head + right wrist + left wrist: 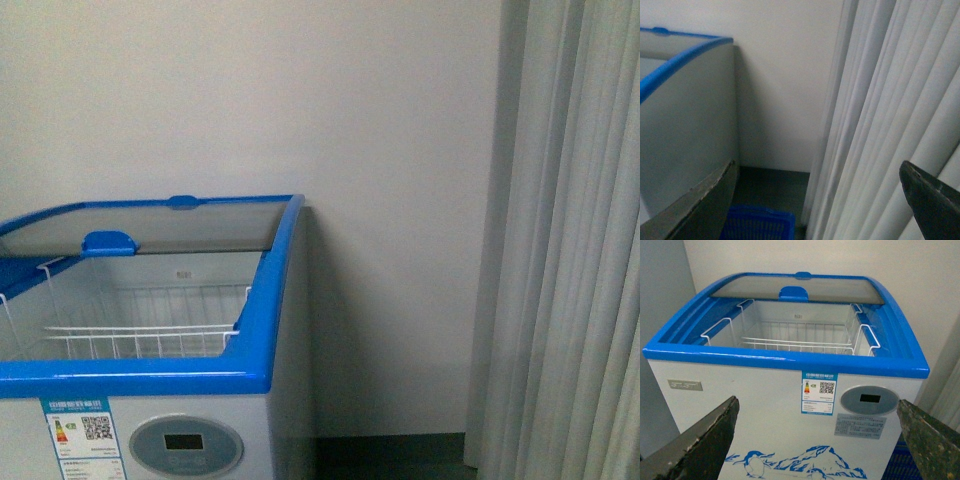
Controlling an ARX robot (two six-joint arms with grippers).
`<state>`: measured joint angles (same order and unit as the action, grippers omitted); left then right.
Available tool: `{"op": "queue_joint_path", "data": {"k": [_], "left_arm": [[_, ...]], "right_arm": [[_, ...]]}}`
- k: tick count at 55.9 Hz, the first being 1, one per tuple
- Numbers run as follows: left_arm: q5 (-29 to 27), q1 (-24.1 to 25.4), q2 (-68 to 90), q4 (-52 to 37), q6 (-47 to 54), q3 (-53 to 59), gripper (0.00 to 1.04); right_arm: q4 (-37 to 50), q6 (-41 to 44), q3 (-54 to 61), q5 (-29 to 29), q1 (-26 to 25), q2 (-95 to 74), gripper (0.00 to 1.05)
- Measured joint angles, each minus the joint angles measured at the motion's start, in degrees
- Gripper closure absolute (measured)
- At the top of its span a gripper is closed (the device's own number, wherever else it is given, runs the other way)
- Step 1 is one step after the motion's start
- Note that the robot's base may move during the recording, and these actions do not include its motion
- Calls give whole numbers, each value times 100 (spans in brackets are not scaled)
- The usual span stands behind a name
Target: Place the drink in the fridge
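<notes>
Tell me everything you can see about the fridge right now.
The fridge is a white chest freezer with a glossy blue top rim, standing against a pale wall. Its glass sliding lid, with a blue handle, is pushed to the back, so the top is open. A white wire basket hangs inside, apparently empty. The front carries an energy label with a QR code, a round grey display, and a blue penguin-and-mountain picture. Nothing touches it.

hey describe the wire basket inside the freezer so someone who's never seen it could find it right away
Start at the white chest freezer with blue top trim, standing against the wall. Its glass lid is slid back, leaving the front half open. Hanging just inside that opening is the white wire basket, the only gridded metal thing there, unlike the blue plastic basket on the floor.
</notes>
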<state>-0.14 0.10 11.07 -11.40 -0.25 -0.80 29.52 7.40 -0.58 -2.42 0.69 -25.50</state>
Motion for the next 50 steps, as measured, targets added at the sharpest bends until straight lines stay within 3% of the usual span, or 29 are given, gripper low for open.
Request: {"op": "queue_joint_path", "data": {"k": [5, 13, 23, 42, 44, 50], "left_arm": [[-2, 0, -7, 2, 0, 0, 8], [22, 0, -11, 4, 2, 0, 8], [15, 0, -13, 7, 2, 0, 8], [13, 0, -13, 7, 2, 0, 8], [13, 0, -13, 7, 2, 0, 8], [13, 0, -13, 7, 2, 0, 8]], "right_arm": [[-1488, -4, 46, 13, -142, 1971, 7], [-1958, -79, 52, -138, -9, 2599, 8], [-2835, -448, 52, 203, -44, 2605, 42], [-3115, -509, 52, 208, -44, 2605, 98], [-3115, -509, 52, 208, -44, 2605, 102], [-3115, -560, 52, 223, -44, 2605, 102]]}}
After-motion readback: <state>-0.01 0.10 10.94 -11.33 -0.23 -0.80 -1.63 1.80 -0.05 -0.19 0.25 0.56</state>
